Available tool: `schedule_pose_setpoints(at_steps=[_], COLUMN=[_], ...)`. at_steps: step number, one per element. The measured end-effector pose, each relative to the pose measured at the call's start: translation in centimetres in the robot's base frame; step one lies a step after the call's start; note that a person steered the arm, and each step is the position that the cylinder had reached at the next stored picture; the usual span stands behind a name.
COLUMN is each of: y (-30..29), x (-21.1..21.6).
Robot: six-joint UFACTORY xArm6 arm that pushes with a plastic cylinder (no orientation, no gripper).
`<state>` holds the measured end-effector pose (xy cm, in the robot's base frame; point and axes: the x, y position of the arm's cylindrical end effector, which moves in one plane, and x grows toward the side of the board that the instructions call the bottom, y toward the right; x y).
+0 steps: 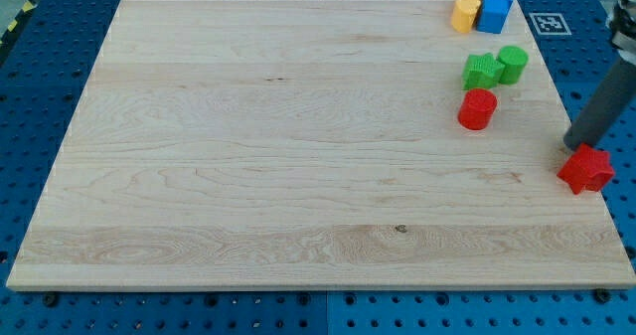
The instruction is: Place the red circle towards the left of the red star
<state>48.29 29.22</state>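
The red circle [477, 108], a short red cylinder, stands on the wooden board [298, 146] at the view's right. The red star [585, 169] lies at the board's right edge, below and to the right of the circle. My rod comes down from the view's upper right, and my tip [573, 147] rests just above the red star's upper left, touching or nearly touching it. The tip is well to the right of the red circle.
A green star [482, 72] and a green cylinder [512, 64] sit just above the red circle. Two yellow blocks [467, 6] and two blue blocks [495, 8] cluster at the board's top right corner. A fiducial tag [549, 23] lies off the board.
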Motion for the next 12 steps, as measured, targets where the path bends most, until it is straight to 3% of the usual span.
schedule_pose_setpoints(at_steps=[1,3,4,6,7,8,10,11,12], y=[-0.6,-0.7,-0.9,-2.4,-4.9,-8.7,-12.5,-14.1,-17.3], x=[5.5,7.1,6.0,-4.7,-7.2,-7.7,-2.2,-5.5,-5.6])
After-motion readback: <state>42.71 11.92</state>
